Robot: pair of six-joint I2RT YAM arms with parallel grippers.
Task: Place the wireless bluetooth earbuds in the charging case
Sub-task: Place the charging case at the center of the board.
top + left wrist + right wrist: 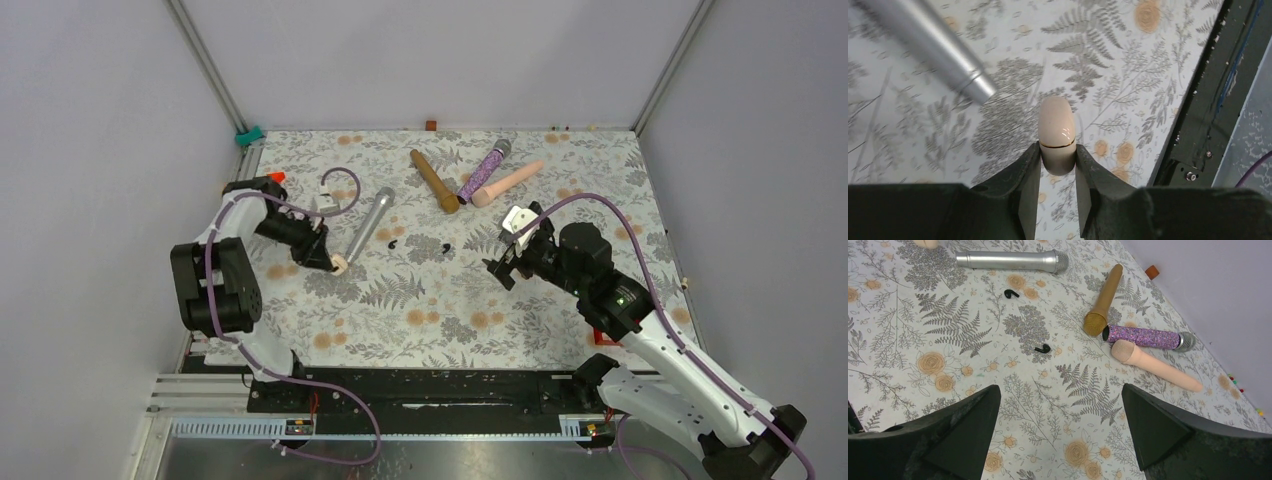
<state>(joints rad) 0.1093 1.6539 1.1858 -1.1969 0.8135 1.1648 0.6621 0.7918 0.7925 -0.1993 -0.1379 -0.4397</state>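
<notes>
Left gripper [1057, 150] clamps the charging case [1057, 125], steadying it at left. Right gripper [1059, 392], jaws wide apart, faces the earbuds [1043, 348], likely for pickup.

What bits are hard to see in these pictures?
- Cream oval glossy charging case: right wrist view, cut off by the top edge.
- Silver metal microphone: left wrist view, blurred, cut off by the top edge.
- Tiny black earbuds: top view, too small to show their shape.
</notes>
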